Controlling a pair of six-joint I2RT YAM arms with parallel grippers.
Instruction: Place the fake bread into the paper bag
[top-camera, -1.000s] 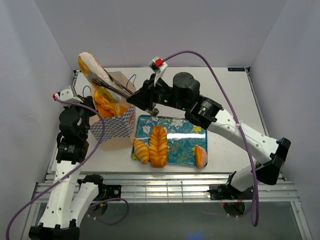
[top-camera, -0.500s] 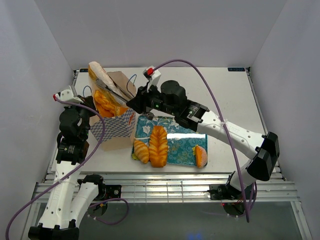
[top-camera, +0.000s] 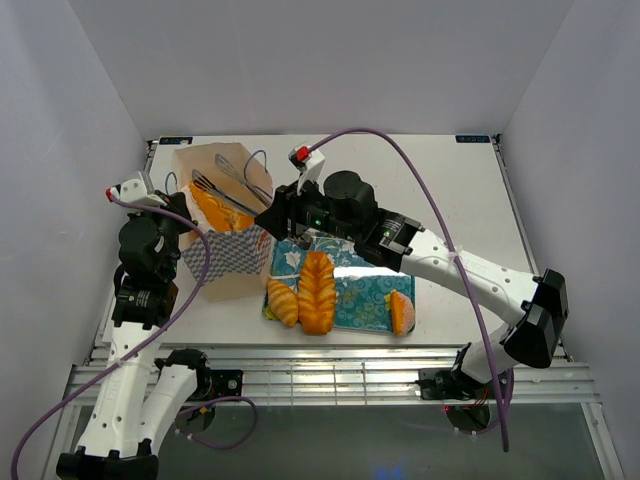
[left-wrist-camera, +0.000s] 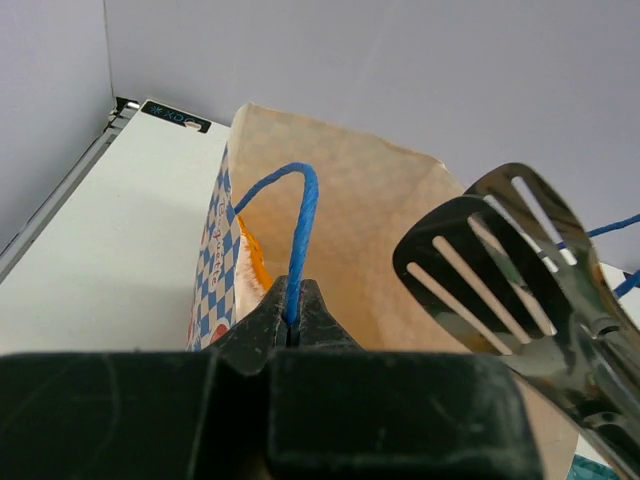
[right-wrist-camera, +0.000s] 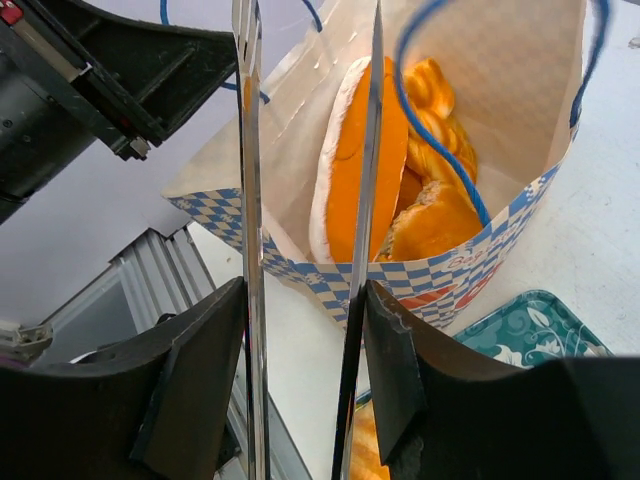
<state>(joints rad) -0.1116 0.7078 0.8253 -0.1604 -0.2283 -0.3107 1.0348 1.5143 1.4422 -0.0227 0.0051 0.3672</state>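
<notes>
The paper bag (top-camera: 228, 262) stands upright at the left, its mouth open. My left gripper (top-camera: 186, 214) is shut on its blue cord handle (left-wrist-camera: 300, 232), pinched between the fingertips (left-wrist-camera: 293, 303). My right gripper (top-camera: 276, 214) is half open, holding metal tongs (top-camera: 222, 187), whose slotted blades (left-wrist-camera: 498, 268) are spread apart over the bag's mouth with nothing in them. In the right wrist view a long white-edged orange loaf (right-wrist-camera: 362, 150) stands inside the bag (right-wrist-camera: 480, 262) beside other pastries (right-wrist-camera: 437, 212). A croissant (top-camera: 283, 301), a braided loaf (top-camera: 317, 290) and a bun (top-camera: 402, 312) lie on the tray.
The teal floral tray (top-camera: 372, 288) lies right of the bag, touching it. The right arm reaches across above the tray's far end. White walls stand on three sides. A metal rail runs along the near table edge.
The tongs came down from above the bag with the long loaf. The loaf is now inside the bag and the tong blades have spread apart. The left gripper has not moved.
</notes>
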